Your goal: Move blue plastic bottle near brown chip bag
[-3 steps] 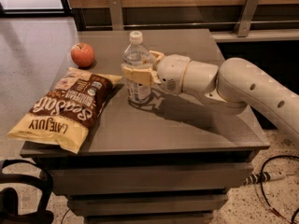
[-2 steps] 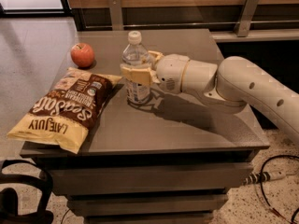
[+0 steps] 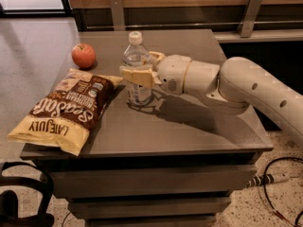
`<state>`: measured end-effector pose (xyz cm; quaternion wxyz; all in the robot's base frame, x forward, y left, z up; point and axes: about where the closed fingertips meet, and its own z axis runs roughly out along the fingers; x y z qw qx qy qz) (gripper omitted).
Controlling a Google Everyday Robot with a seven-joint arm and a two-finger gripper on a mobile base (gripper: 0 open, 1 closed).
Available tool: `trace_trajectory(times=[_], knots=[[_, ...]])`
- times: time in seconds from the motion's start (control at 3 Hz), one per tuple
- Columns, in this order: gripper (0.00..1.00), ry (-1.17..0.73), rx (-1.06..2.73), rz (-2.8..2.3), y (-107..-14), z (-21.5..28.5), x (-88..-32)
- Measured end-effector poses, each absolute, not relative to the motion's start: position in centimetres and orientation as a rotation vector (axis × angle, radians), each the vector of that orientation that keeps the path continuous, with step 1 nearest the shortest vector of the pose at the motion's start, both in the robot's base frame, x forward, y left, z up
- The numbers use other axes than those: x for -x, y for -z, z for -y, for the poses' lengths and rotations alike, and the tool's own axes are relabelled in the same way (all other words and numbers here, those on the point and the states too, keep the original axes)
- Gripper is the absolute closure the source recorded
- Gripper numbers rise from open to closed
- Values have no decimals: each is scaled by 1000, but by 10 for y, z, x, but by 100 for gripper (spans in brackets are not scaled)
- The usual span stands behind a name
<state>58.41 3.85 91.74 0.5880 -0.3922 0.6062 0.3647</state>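
Note:
The blue plastic bottle (image 3: 136,91), clear with a white cap and a white-and-dark label, stands upright on the grey table (image 3: 189,131). My gripper (image 3: 138,66) reaches in from the right and is opening around the bottle's middle, one finger (image 3: 137,77) in front and one behind. The brown chip bag (image 3: 66,109), with pale yellow "LATE JULY" ends, lies flat at the table's left. Its top corner is just left of the bottle, a small gap apart.
A red apple (image 3: 83,55) sits at the table's back left, behind the bag. My white arm (image 3: 246,91) crosses the table's right half. A black chair (image 3: 21,207) and cables (image 3: 279,183) are on the floor.

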Motion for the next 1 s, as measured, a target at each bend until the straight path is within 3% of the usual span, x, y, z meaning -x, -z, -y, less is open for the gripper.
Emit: trace_trajectory(times=[0.33,1.0], knots=[[4,-852,917,-1410,-918,-41,-583],[0,-853,919,-1409,-918,-42,-583]])
